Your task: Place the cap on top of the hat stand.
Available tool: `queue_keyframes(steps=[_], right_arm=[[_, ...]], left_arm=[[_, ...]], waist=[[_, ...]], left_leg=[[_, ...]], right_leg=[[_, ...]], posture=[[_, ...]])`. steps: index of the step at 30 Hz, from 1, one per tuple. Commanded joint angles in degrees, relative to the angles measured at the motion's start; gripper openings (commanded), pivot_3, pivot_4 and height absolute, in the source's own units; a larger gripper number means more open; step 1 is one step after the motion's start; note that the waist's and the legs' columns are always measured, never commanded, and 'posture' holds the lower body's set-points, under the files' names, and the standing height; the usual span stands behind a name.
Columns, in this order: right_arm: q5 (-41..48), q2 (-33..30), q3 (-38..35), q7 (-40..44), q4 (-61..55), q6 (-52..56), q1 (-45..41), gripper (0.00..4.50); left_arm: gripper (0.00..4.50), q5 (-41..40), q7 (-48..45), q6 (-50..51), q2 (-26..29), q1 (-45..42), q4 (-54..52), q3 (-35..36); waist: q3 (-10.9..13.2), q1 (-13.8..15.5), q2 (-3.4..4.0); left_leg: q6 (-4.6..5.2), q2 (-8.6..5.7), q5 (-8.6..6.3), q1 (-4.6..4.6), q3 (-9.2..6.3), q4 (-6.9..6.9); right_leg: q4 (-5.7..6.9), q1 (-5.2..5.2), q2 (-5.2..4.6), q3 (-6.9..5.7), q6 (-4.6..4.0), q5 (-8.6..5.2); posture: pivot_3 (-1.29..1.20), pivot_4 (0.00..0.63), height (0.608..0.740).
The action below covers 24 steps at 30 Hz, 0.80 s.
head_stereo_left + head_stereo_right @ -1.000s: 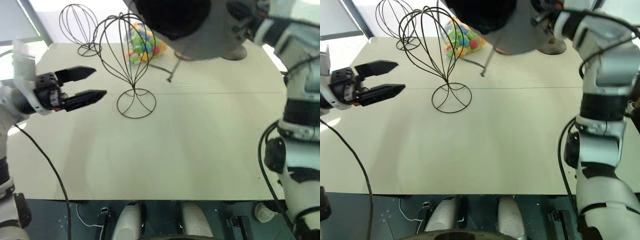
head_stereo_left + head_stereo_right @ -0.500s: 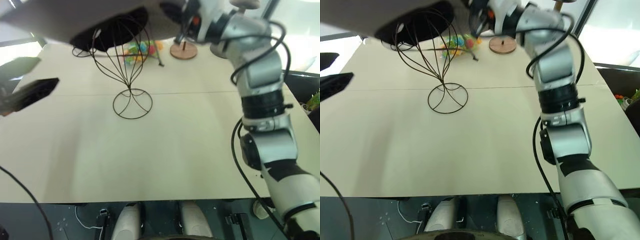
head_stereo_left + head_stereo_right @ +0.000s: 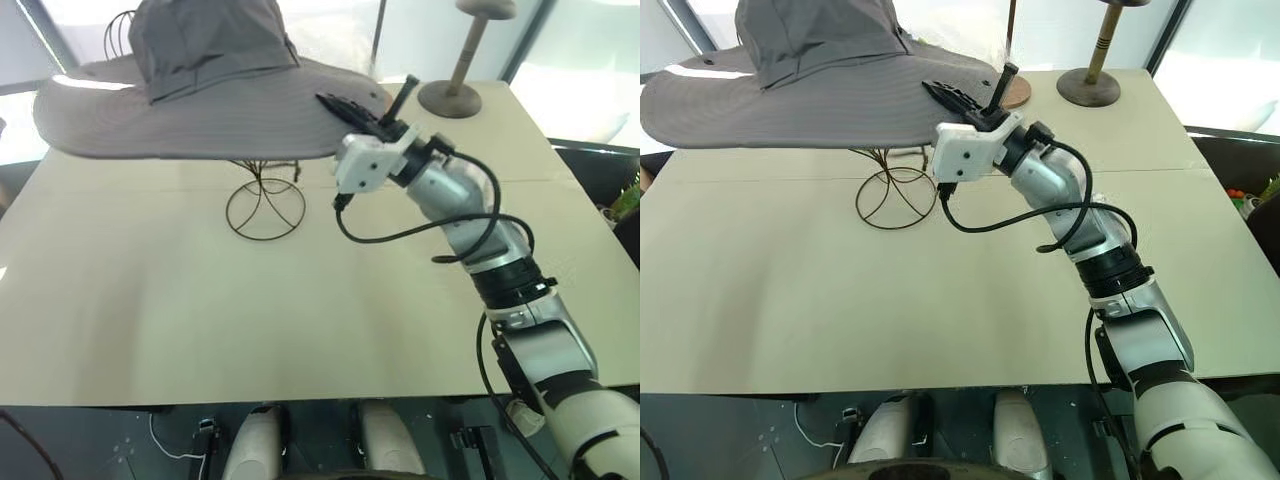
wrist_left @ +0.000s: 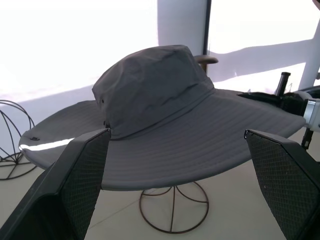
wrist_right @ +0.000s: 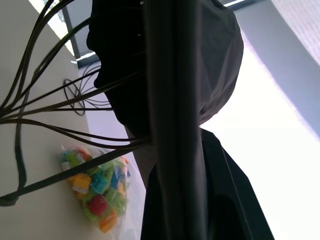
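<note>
One brim edge of the cap (image 3: pixel 190 110) pinched by right jaws — over the hat stand (image 3: pixel 265 207).

1. The cap (image 3: pixel 190 100) is plain grey, its crown and brim alike.
2. The hat stand (image 3: pixel 265 205) is dark wire.
3. The worktop (image 3: pixel 300 300) is pale cream.
4. The wooden stand (image 3: pixel 462 75) is brown.
5. The bag of toys (image 5: pixel 95 192) shows green, orange and red.

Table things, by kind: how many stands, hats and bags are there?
Wire stands: 2 — hat stand, smaller wire stand
Wooden stands: 2 — tall wooden stand, second wooden stand
Hats: 1 — cap
Bags of colourful toys: 1
Total: 6
</note>
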Motion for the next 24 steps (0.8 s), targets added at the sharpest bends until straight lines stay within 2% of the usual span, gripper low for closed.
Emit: queue_keyframes(steps=[1, 8, 15, 19, 24], right_arm=[[-5.75, -0.51, 0.77, -5.72, 2.87, -2.67, -1.42, 0.01], [-18.03, -3.45, 3.82, -17.04, 8.07, -4.87, -1.18, 0.01], [-25.68, -4.72, 6.49, -23.60, 9.94, -3.20, -1.57, 0.01], [-25.45, -6.25, 6.21, -23.34, 11.20, -3.43, -2.14, 0.01], [-24.93, -10.23, 4.75, -21.39, 5.88, -4.98, -3.31, 0.01]], left_arm=[[4.50, -0.94, -0.23, -0.49, 1.95, -0.53, 0.21, 0.59], [4.50, 0.33, -0.96, -1.90, 1.97, -0.53, 1.59, -1.52], [4.50, 0.38, -0.97, -3.44, 1.81, -1.62, 2.29, -4.14], [4.50, 0.58, -1.09, -4.62, 1.25, -2.02, 2.65, -5.62], [4.50, 0.84, -1.59, -5.60, 1.24, -2.11, 2.93, -6.77]], waist=[[0.00, -0.01, 0.00], [-0.01, 0.23, -0.03], [-0.02, 0.22, -0.05], [-0.02, 0.32, -0.05], [-0.02, 0.30, -0.05]], left_leg=[[-0.01, 0.00, 0.01, 0.00, 0.00, 0.00], [-0.06, -0.02, 0.04, 0.01, 0.00, 0.00], [-0.06, -0.03, 0.04, 0.01, -0.01, 0.01], [-0.07, -0.03, 0.04, 0.01, -0.01, 0.01], [-0.02, -0.04, 0.02, 0.01, -0.01, 0.01]], right_leg=[[0.00, 0.00, 0.00, 0.00, 0.00, 0.00], [-0.01, 0.04, -0.01, 0.01, -0.01, 0.00], [-0.01, 0.06, -0.01, 0.01, -0.01, 0.00], [0.00, 0.07, -0.01, 0.00, -0.01, 0.00], [-0.01, 0.08, -0.02, 0.01, -0.01, 0.00]], posture=[[0.00, 0.150, 0.739], [0.00, 0.150, 0.739], [0.00, 0.150, 0.739], [0.00, 0.150, 0.739], [0.00, 0.150, 0.739]])
